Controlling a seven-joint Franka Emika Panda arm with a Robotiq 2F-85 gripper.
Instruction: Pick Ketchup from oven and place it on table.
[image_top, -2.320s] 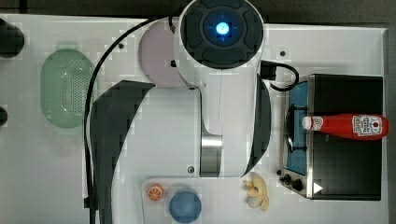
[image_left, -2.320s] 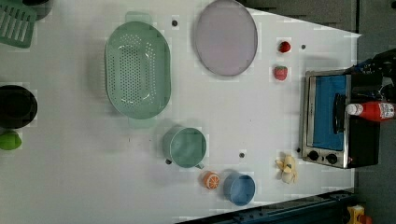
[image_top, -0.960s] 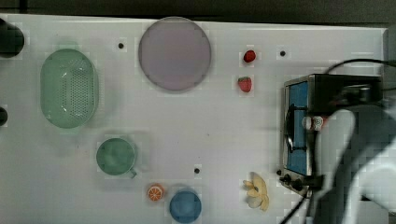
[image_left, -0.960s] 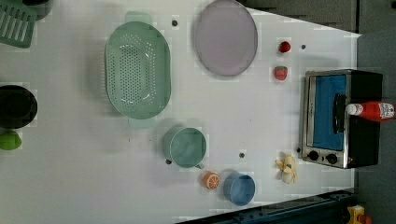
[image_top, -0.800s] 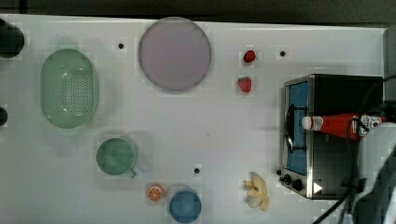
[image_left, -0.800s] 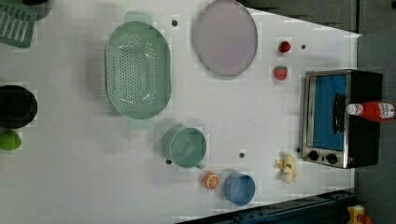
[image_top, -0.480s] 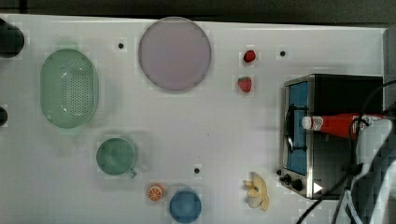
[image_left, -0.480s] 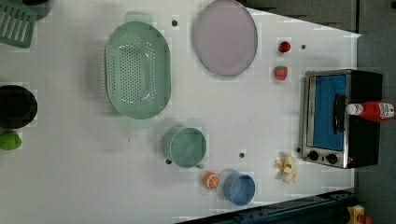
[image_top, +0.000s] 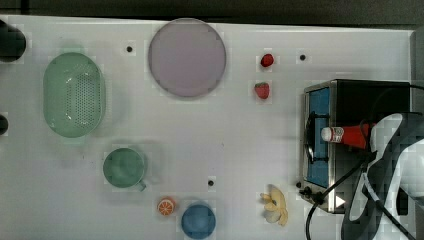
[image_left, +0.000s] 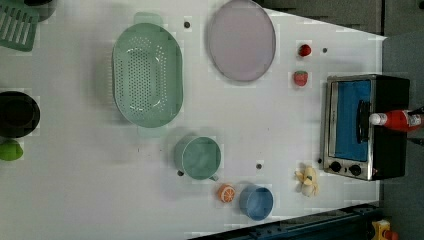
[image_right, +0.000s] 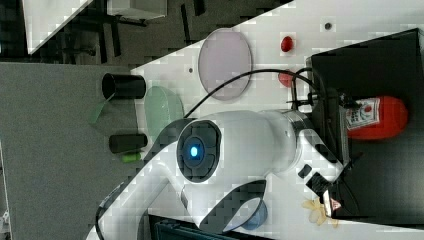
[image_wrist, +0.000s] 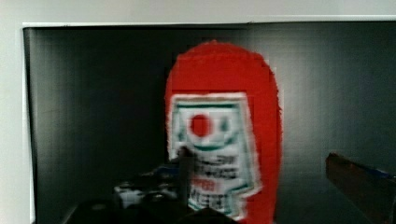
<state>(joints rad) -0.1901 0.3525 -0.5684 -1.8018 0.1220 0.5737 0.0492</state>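
The slim red plastic ketchup bottle (image_top: 346, 135) with a white cap lies on its side on the black top of the small boxy toaster oven (image_top: 350, 95), cap toward the blue-tinted glass door. The oven stands at the top view's right edge of the large flat white table (image_top: 225, 125). In the left view the bottle (image_left: 397, 120) lies the same way across the oven (image_left: 385, 90). The white robot arm (image_top: 385, 175) reaches over the oven from the top view's lower right, covering the bottle's base end. In the wrist view the bottle (image_wrist: 224, 70) lies lengthwise between the 2 dark fingers (image_wrist: 362, 179) of the gripper (image_wrist: 271, 186), which stands wide open and holds nothing. 2 small red strawberries (image_top: 262, 90) lie on the table to the top view's left of the oven, near a round lilac plate (image_top: 186, 57).
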